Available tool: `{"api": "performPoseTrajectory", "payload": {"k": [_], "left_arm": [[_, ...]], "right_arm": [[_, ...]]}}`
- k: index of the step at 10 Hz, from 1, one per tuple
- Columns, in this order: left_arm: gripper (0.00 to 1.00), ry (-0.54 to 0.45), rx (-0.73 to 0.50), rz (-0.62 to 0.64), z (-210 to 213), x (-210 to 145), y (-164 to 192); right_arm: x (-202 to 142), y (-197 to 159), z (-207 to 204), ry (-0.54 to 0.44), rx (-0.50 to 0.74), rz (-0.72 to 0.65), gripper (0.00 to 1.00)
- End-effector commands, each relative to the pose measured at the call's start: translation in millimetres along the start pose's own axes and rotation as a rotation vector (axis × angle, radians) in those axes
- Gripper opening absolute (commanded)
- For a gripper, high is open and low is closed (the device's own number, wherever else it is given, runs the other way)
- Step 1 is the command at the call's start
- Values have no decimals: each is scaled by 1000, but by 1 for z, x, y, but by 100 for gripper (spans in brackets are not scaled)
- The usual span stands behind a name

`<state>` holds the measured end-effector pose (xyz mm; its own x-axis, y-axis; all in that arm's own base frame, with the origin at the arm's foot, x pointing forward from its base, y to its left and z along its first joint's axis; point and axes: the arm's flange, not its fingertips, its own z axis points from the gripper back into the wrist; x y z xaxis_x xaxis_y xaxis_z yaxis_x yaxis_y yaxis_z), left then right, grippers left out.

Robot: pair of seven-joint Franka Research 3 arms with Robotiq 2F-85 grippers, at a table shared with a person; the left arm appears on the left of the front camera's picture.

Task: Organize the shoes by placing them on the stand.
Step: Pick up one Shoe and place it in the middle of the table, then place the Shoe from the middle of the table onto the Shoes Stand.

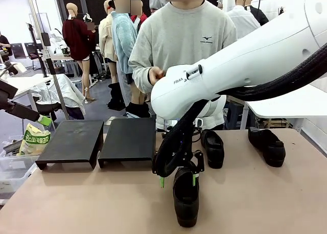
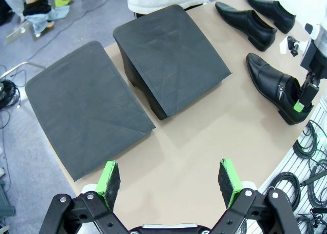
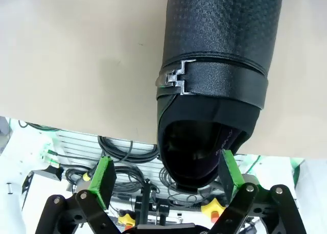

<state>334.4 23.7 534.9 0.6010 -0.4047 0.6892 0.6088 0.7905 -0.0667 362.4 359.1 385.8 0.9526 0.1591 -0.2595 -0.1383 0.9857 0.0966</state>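
1. Shoe (image 1: 186, 203) at the near edge lies on the table (image 1: 102, 203), heel close, toe pointing away; the right gripper (image 1: 178, 181) hangs over its heel, jaws spread, holding nothing
2. Left gripper (image 2: 171, 180) hangs spread and bare too
3. Stand (image 1: 127, 139) waits farther back on the left, nothing on it

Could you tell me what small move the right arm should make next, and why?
Probably move the right gripper over the glossy black leather shoe behind the nearest one: its open jaws hold nothing, and the two matte-black sloped stand panels hold no shoes yet.
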Motion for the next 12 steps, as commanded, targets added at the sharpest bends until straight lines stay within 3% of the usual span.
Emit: {"api": "performPoseTrajectory", "payload": {"k": [1, 7, 10, 12], "left_arm": [[100, -4, -9, -4, 0, -1, 2], [100, -4, -9, -4, 0, -1, 2], [100, -4, -9, -4, 0, -1, 2], [100, -4, -9, -4, 0, -1, 2]], "right_arm": [[-6, -4, -2, -2, 2, 0, 100], [-1, -2, 3, 1, -2, -5, 100], [-58, 1, 76, -217, -151, 118, 100], [-81, -29, 99, -216, -201, 81, 100]]}}
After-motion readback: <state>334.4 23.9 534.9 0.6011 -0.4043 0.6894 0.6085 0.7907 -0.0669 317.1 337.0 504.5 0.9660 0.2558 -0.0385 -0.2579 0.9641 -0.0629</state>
